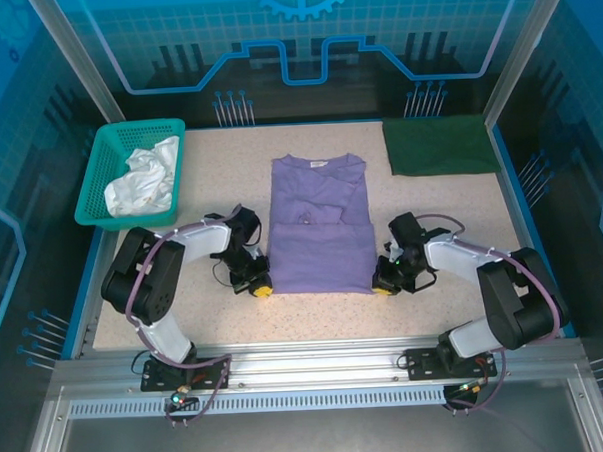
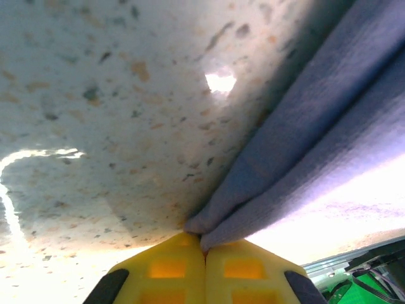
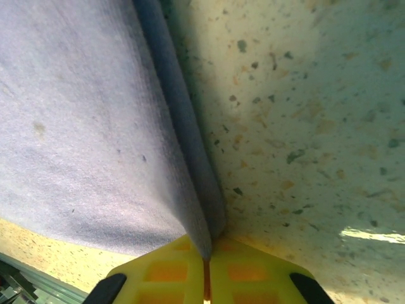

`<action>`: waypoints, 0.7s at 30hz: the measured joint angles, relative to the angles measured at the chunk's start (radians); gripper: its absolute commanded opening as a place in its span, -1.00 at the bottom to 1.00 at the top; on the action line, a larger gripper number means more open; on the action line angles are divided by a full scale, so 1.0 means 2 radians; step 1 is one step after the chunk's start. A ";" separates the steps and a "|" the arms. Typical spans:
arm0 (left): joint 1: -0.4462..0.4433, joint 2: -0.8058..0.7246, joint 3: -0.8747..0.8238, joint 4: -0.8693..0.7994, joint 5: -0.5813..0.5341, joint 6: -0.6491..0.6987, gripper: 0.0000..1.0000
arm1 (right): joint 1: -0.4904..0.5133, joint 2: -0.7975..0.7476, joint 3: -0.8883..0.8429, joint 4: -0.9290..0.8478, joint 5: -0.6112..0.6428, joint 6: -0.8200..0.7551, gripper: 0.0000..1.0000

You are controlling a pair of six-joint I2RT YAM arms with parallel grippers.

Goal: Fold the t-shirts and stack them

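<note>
The teal mesh basket (image 1: 92, 175) holds crumpled white cloth (image 1: 144, 181); the left gripper (image 1: 259, 286) and right gripper (image 1: 384, 285) each pinch the lavender t-shirt (image 1: 320, 225) at its near corners.

Speckled beige table (image 1: 219, 160): lavender t-shirt (image 1: 320, 225) lies flat at centre, folded dark green t-shirt (image 1: 440, 145) at two o'clock, teal basket (image 1: 95, 180) at ten o'clock.

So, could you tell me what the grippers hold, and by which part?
The purple shirt: left gripper pinches its near left corner, right gripper its near right corner.
</note>
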 measured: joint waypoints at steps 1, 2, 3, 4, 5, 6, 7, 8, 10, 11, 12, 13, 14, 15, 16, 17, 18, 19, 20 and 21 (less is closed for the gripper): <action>0.000 0.000 0.000 -0.001 -0.001 0.000 -1.00 | 0.001 0.000 0.002 -0.003 0.003 -0.003 -0.90; -0.001 0.000 0.000 -0.001 -0.002 0.000 -1.00 | 0.003 0.001 0.004 -0.005 0.007 -0.004 -0.92; -0.001 0.000 0.000 -0.001 -0.002 0.001 -1.00 | 0.005 0.001 0.005 -0.006 0.009 -0.005 -0.93; -0.001 0.000 0.000 -0.001 -0.002 0.001 -1.00 | 0.008 0.003 0.007 -0.007 0.012 -0.005 -0.95; -0.001 0.000 0.000 -0.001 -0.002 0.002 -1.00 | 0.011 0.004 0.009 -0.009 0.015 -0.005 -0.97; -0.001 0.000 0.000 -0.001 -0.002 0.002 -1.00 | 0.014 0.006 0.011 -0.011 0.018 -0.005 -0.98; -0.002 -0.001 0.000 -0.002 -0.002 0.002 -1.00 | 0.018 0.007 0.013 -0.013 0.021 -0.005 -0.99; -0.003 -0.001 0.000 -0.003 -0.004 0.002 -1.00 | 0.023 0.007 0.015 -0.014 0.024 -0.005 -1.00; -0.006 -0.005 0.000 -0.004 -0.010 0.006 -1.00 | 0.037 0.007 0.016 -0.016 0.030 -0.007 -1.00; -0.009 -0.009 0.000 -0.005 -0.018 0.010 -1.00 | 0.045 0.007 0.016 -0.017 0.032 -0.007 -1.00; -0.013 -0.014 -0.001 -0.008 -0.025 0.010 -1.00 | 0.054 0.006 0.016 -0.018 0.034 -0.006 -1.00; -0.017 -0.021 -0.002 -0.011 -0.032 0.010 -1.00 | 0.065 0.004 0.015 -0.021 0.036 -0.006 -1.00; -0.024 -0.033 -0.004 -0.015 -0.038 0.010 -1.00 | 0.079 -0.002 0.012 -0.023 0.038 -0.004 -1.00; -0.030 -0.043 -0.007 -0.021 -0.041 0.010 -1.00 | 0.089 -0.007 0.007 -0.024 0.040 -0.001 -1.00; -0.037 -0.056 -0.010 -0.028 -0.045 0.010 -1.00 | 0.104 -0.020 -0.002 -0.028 0.042 0.004 -1.00; -0.045 -0.072 -0.012 -0.037 -0.048 0.010 -1.00 | 0.117 -0.033 -0.010 -0.032 0.044 0.009 -1.00; -0.051 -0.085 -0.015 -0.043 -0.050 0.010 -1.00 | 0.128 -0.045 -0.019 -0.038 0.044 0.013 -1.00; -0.056 -0.101 -0.019 -0.052 -0.051 0.010 -1.00 | 0.139 -0.060 -0.028 -0.048 0.046 0.019 -1.00; -0.057 -0.118 -0.025 -0.060 -0.052 0.009 -1.00 | 0.147 -0.074 -0.036 -0.058 0.046 0.026 -1.00; -0.058 -0.131 -0.030 -0.065 -0.052 0.009 -1.00 | 0.154 -0.088 -0.044 -0.068 0.048 0.033 -1.00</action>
